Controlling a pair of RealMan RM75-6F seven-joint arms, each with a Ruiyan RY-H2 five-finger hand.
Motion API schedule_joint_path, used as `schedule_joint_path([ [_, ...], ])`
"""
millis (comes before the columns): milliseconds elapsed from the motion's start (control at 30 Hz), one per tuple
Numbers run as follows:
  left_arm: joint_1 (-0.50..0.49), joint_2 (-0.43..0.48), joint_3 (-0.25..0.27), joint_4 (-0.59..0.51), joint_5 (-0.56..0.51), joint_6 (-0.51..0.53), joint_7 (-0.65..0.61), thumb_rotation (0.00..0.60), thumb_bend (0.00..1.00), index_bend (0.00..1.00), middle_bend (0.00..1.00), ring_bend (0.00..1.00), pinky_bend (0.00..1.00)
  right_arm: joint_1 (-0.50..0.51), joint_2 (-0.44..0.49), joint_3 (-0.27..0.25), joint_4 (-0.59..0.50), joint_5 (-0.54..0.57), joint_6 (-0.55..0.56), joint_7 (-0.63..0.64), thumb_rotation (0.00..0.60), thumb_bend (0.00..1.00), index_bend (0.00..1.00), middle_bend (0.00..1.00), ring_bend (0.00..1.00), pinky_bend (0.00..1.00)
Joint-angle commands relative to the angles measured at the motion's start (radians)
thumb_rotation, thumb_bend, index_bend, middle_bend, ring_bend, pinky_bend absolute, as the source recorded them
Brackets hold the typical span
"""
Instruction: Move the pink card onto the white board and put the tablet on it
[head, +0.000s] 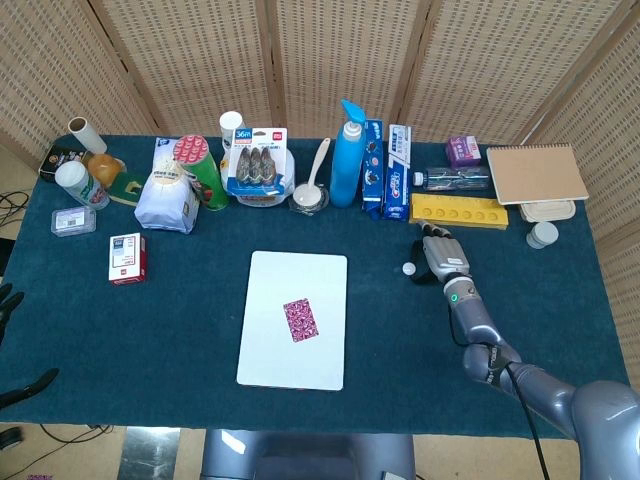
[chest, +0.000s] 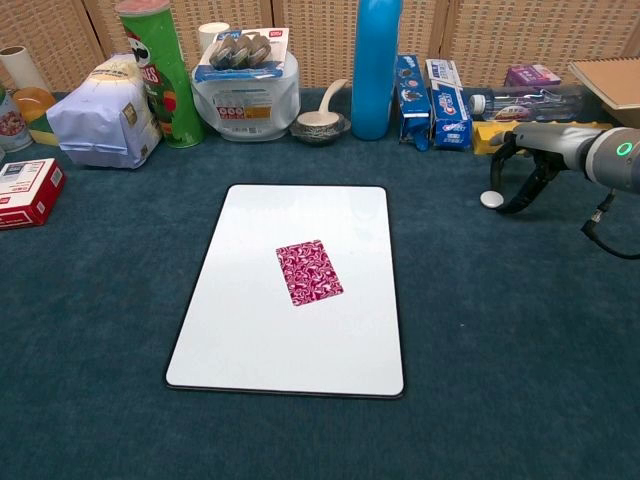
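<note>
The white board (head: 295, 355) (chest: 260, 330) lies flat in the middle of the blue cloth. The pink patterned card (head: 300, 319) (chest: 308, 271) rests on it, slightly tilted. A small round white tablet (head: 408, 268) (chest: 490, 199) lies on the cloth right of the board. My right hand (head: 441, 258) (chest: 528, 165) arches over the cloth just right of the tablet, fingers apart and pointing down, one fingertip beside the tablet. Only dark fingers of my left hand (head: 8, 300) show at the far left edge, spread and holding nothing.
Along the back stand a crisps can (chest: 160, 70), a white bag (chest: 100, 120), a clear tub (chest: 245, 95), a blue bottle (chest: 376, 65), toothpaste boxes (chest: 438, 95), a yellow tray (head: 458, 211) and a notebook (head: 535, 173). A red box (chest: 25, 190) sits left.
</note>
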Motion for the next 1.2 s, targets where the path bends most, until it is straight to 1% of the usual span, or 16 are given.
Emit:
schedule_joint_path([
  [33, -0.001, 0.001, 0.000, 0.001, 0.000, -0.001, -0.001, 0.600, 0.12, 0.00, 0.00, 0.00, 0.01, -0.003, 0.004, 0.001, -0.013, -0.013, 0.007, 0.005, 0.600, 0.31, 0.52, 0.01, 0.00, 0.00],
  [267, 0.001, 0.003, 0.001, 0.003, 0.002, 0.001, -0.010, 0.600, 0.12, 0.00, 0.00, 0.00, 0.01, -0.015, 0.030, 0.003, -0.070, -0.037, 0.034, 0.007, 0.600, 0.31, 0.52, 0.01, 0.00, 0.00],
  [433, 0.001, 0.005, 0.001, 0.004, 0.003, 0.003, -0.016, 0.600, 0.12, 0.00, 0.00, 0.00, 0.01, -0.025, 0.062, 0.005, -0.131, -0.054, 0.056, 0.009, 0.600, 0.31, 0.52, 0.01, 0.00, 0.00],
  [567, 0.001, 0.008, 0.004, 0.006, 0.008, 0.003, -0.022, 0.600, 0.12, 0.00, 0.00, 0.00, 0.01, -0.040, 0.113, 0.007, -0.235, -0.077, 0.089, 0.008, 0.600, 0.32, 0.52, 0.02, 0.00, 0.00],
  [667, 0.003, 0.012, 0.007, 0.010, 0.013, 0.006, -0.032, 0.600, 0.12, 0.00, 0.00, 0.00, 0.01, -0.052, 0.156, 0.000, -0.375, -0.116, 0.141, -0.017, 0.600, 0.33, 0.52, 0.02, 0.00, 0.00],
  [800, 0.002, 0.016, 0.008, 0.014, 0.016, 0.007, -0.045, 0.600, 0.12, 0.00, 0.00, 0.00, 0.01, -0.049, 0.181, -0.008, -0.506, -0.099, 0.171, -0.076, 0.600, 0.33, 0.52, 0.02, 0.00, 0.00],
  [967, 0.000, 0.020, 0.013, 0.019, 0.024, 0.003, -0.054, 0.600, 0.11, 0.00, 0.00, 0.00, 0.01, -0.020, 0.162, -0.014, -0.604, -0.052, 0.201, -0.167, 0.600, 0.33, 0.52, 0.02, 0.00, 0.00],
  [1200, 0.002, 0.026, 0.020, 0.027, 0.037, 0.009, -0.072, 0.600, 0.11, 0.00, 0.00, 0.00, 0.01, 0.036, 0.093, -0.020, -0.665, 0.038, 0.249, -0.298, 0.600, 0.34, 0.52, 0.02, 0.00, 0.00],
])
